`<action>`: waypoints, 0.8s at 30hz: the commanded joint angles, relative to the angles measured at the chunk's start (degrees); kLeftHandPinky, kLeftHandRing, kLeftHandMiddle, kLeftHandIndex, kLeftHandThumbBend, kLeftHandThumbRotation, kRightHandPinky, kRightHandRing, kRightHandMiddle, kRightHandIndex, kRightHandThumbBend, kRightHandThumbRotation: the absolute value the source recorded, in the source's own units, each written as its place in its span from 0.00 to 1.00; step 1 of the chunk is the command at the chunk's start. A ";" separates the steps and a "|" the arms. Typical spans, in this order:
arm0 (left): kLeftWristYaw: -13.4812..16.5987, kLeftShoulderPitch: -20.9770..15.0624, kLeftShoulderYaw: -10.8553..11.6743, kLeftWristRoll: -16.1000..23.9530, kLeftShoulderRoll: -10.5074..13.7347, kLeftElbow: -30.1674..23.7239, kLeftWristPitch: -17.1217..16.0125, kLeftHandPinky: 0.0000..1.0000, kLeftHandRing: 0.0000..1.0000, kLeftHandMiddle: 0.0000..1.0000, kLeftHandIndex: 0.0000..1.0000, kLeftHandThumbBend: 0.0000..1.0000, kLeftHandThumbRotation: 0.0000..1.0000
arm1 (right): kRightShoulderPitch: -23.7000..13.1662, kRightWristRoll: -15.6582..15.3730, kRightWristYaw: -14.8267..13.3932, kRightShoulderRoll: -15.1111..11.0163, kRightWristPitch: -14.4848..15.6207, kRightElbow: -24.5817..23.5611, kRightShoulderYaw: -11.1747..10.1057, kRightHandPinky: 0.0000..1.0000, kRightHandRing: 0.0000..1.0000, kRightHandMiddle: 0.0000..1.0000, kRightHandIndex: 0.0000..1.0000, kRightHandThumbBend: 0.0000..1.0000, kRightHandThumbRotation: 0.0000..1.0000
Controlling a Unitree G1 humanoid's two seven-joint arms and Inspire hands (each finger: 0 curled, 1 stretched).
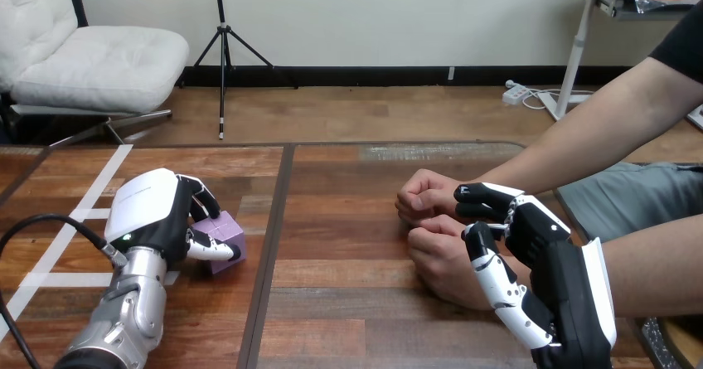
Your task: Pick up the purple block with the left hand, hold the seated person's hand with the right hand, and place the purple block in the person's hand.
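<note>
Head view, nearest first: the robot's right hand (555, 286) comes up from the 5 o'clock corner, its thumb side turned to the camera and its tip pointing toward 10 o'clock. It hovers in front of the wrist of the person's nearer hand (439, 261), which rests closed on the tabletop (348, 303) just right of centre. The two do not touch: the right hand neither clasps that wrist nor rests on it.

At 7 o'clock the silver left forearm (124, 319) rises from the bottom edge toward 1 o'clock and ends in the left hand (149, 207). This hand is clamped on the purple block (224, 230). Its thumb (211, 251) crosses the block's near face, and its fingers (201, 193) curl over the block's far side. The block sits at the left hand's 3 o'clock, left of the tabletop's dark centre seam and well apart from the person's hands. It appears to rest on the wood.

Just beyond the nearer hand, at its 12 o'clock and touching it, is the person's farther hand (424, 193), a loose fist. Its forearm runs off toward 2 o'clock.

White tape lines (99, 188) cross the tabletop at 9 o'clock, passing under the left hand.
</note>
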 commanded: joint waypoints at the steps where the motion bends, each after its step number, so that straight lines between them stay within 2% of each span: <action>1: 1.24 -3.05 0.02 -0.40 -0.20 0.25 -1.26 0.40 0.44 0.48 0.48 0.60 0.00 | -2.73 0.94 -0.12 0.51 -0.69 -0.53 -0.35 0.56 0.69 0.71 0.66 0.39 0.52; 24: 2.36 -2.27 0.58 -1.18 -0.35 0.55 -2.27 0.42 0.45 0.49 0.52 0.60 0.00 | -2.64 1.16 -0.13 0.49 -0.95 -0.46 -0.39 0.55 0.68 0.71 0.67 0.38 0.50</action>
